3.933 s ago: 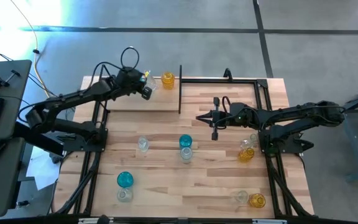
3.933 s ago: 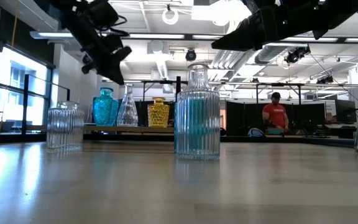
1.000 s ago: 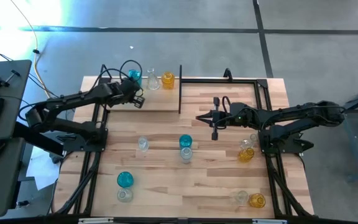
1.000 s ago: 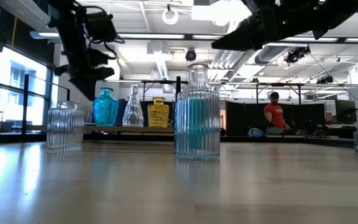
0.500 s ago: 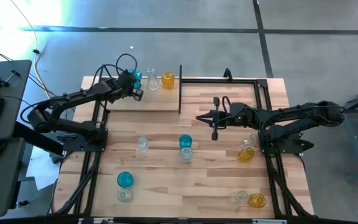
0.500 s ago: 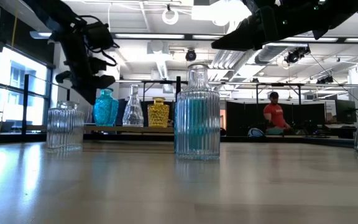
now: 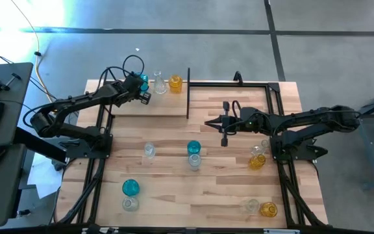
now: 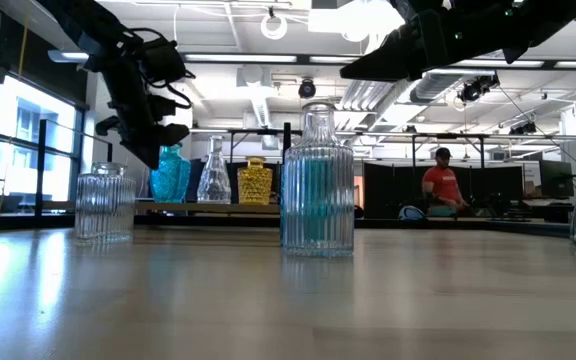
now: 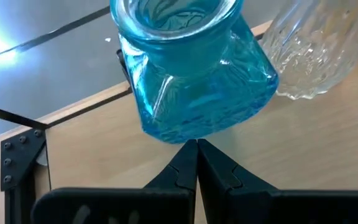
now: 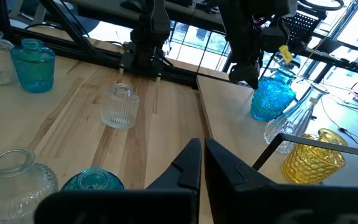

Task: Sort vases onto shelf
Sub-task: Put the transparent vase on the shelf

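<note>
Three vases stand upright on their bases on the shelf (image 7: 161, 107) at the table's far left: a teal one (image 7: 142, 79), a clear one (image 7: 159, 84) and an amber one (image 7: 175, 83). My left gripper (image 7: 141, 90) is shut, slanting down from the near left, with its tips at the foot of the teal vase (image 9: 191, 74). My right gripper (image 7: 208, 122) is shut and hangs still over the table's middle, right of the shelf's black post (image 7: 188, 91). My left gripper's shut fingertips (image 9: 196, 149) stand right against the teal vase's lower wall (image 9: 185, 132), on its near-left side, slanting down toward it. Whether they touch the glass, I cannot tell. The vase stands upright on the shelf.
More vases stand on the tabletop: clear (image 7: 149, 151), teal (image 7: 194, 147) with clear (image 7: 194, 161), teal (image 7: 130, 187) with clear (image 7: 130, 203), clear (image 7: 263, 146) and amber (image 7: 257, 161), clear (image 7: 250, 205) and amber (image 7: 269, 209). A person (image 8: 444, 188) stands far behind.
My left gripper, shut throughout, has gone to the left over the shelf and slightly down, up to the teal vase's foot. The three shelf vases stay upright.
</note>
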